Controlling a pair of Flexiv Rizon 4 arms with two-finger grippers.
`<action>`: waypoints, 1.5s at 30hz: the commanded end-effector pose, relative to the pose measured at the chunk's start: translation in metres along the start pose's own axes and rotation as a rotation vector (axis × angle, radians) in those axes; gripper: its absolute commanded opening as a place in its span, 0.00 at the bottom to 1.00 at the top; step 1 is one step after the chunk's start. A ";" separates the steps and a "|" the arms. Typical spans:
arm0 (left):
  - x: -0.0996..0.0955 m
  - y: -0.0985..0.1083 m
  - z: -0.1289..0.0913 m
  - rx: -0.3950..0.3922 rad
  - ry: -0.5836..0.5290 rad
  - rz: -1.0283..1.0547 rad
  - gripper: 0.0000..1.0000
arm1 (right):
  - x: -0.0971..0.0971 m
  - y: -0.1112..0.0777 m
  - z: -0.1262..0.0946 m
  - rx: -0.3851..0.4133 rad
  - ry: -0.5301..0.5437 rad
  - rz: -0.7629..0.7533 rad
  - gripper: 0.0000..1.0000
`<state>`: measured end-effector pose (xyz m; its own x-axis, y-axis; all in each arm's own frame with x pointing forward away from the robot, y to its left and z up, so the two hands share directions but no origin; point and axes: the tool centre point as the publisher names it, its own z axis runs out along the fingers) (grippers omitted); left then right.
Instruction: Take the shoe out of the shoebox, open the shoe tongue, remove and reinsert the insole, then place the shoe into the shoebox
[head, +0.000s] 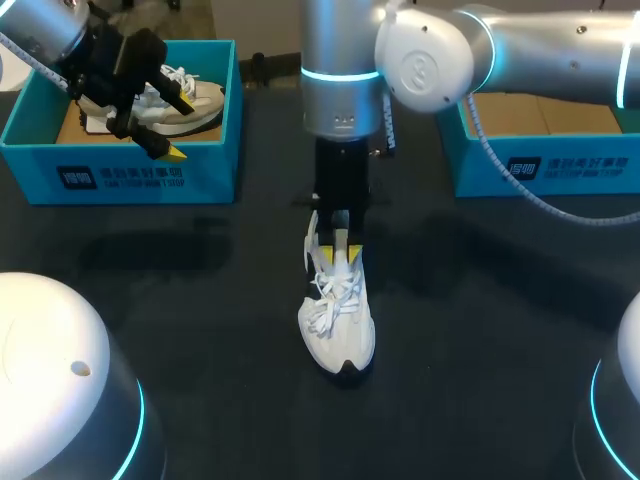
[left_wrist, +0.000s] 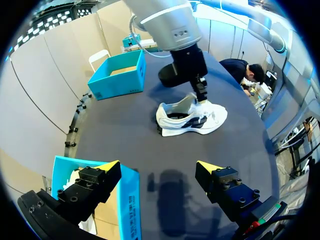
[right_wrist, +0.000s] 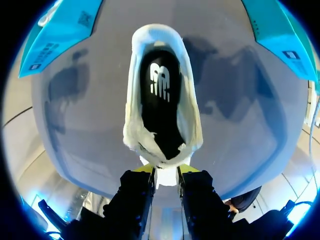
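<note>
dark table (head: 200, 270): r tool (right_wrist: 165, 172) pinching white shoe (head: 338, 325) mid-table; l tool (left_wrist: 159, 166) spread above shoebox (head: 120, 178)

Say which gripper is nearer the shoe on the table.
Right. The right gripper is shut on the shoe's tongue; the left gripper hangs open above the left shoebox, far off.

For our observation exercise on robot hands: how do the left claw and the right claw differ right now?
The left claw is open and empty; the right claw is shut on the tongue of the white shoe. The left claw hangs over the front wall of the left shoebox; the right claw is at mid-table. Both have yellow tips.
</note>
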<state>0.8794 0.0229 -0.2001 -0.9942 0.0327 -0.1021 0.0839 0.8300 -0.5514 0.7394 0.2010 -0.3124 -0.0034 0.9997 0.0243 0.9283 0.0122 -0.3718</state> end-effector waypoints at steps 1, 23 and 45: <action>0.001 0.000 -0.001 -0.002 -0.001 0.001 1.00 | -0.002 0.013 0.007 0.021 0.001 -0.008 0.24; 0.001 0.000 -0.001 -0.002 -0.001 0.001 1.00 | -0.005 0.035 0.008 -0.115 -0.081 -0.076 0.30; 0.001 0.000 -0.001 -0.002 -0.001 0.001 1.00 | 0.008 0.036 -0.055 -0.405 -0.219 -0.898 0.49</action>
<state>0.8794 0.0229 -0.2001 -0.9942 0.0328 -0.1021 0.0840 0.8301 -0.5513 0.7904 0.2045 -0.2791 -0.5762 0.8157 -0.0513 0.8168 0.5769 -0.0001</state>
